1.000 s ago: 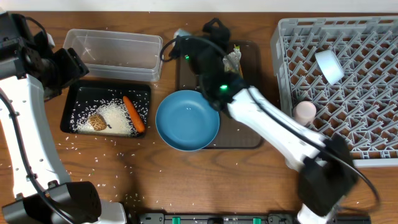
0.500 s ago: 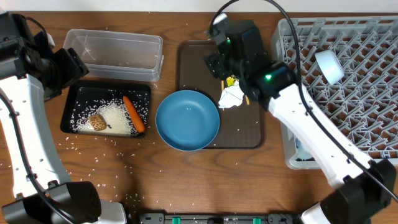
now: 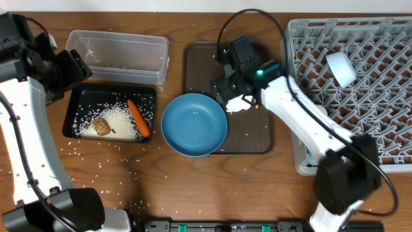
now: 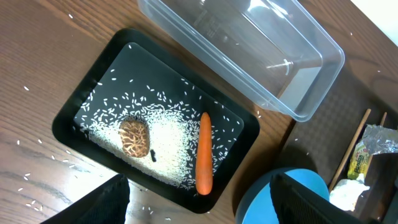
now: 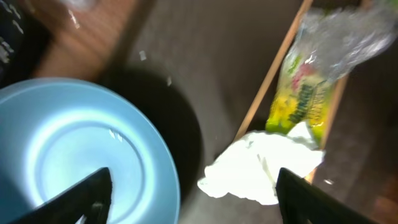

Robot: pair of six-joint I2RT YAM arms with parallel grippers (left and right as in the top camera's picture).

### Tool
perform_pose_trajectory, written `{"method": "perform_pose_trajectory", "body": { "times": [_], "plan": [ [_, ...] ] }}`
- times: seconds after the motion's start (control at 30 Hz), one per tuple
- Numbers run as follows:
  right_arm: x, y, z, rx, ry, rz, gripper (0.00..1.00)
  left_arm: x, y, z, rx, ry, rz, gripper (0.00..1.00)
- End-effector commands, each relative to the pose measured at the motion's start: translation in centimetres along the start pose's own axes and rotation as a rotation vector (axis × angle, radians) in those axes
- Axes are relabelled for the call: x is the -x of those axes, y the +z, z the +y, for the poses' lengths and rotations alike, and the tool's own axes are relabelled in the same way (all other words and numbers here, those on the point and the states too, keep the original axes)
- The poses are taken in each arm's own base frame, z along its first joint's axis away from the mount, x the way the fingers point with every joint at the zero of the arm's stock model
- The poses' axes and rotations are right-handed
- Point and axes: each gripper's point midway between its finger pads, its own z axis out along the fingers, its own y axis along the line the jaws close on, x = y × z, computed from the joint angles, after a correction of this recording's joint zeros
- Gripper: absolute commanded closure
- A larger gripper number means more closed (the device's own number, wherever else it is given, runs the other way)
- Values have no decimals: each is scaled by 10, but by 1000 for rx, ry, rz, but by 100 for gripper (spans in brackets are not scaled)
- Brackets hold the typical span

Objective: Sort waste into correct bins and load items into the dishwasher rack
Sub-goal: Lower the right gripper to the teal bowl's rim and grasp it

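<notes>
The right gripper (image 5: 193,183) is held wide open, empty, over the tissue (image 5: 261,165), which is laid on the brown tray (image 5: 205,50) touching wrapper (image 5: 301,93) and chopsticks (image 5: 268,78); those could be pinched along. The left gripper (image 4: 202,199) is spread empty.

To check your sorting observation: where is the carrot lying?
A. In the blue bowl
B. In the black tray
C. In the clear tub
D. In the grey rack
B: the carrot lies on the rice in the black tray.
</notes>
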Motion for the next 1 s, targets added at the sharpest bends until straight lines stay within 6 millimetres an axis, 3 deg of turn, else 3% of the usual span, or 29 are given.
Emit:
{"method": "perform_pose_trajectory", "body": {
  "times": [0.0,0.17,0.3,0.53,0.63,0.77,0.97],
  "plan": [
    [-23,28,7,52,24,104,39,-2,5,2,5,-19,18,27],
    [-55,51,27,182,52,247,57,-2,5,2,5,-19,17,27],
    [-69,52,35,233,69,308,62,-2,5,2,5,-19,17,26],
    [-86,52,34,226,114,373,66,-2,5,2,5,-19,17,26],
    [-93,58,33,214,154,393,58,-1,5,2,4,-18,14,27],
    [-100,64,31,201,200,418,59,-1,5,2,4,-18,13,26],
    [-104,70,31,196,226,436,83,-1,5,2,4,-18,13,26]
  ]
}}
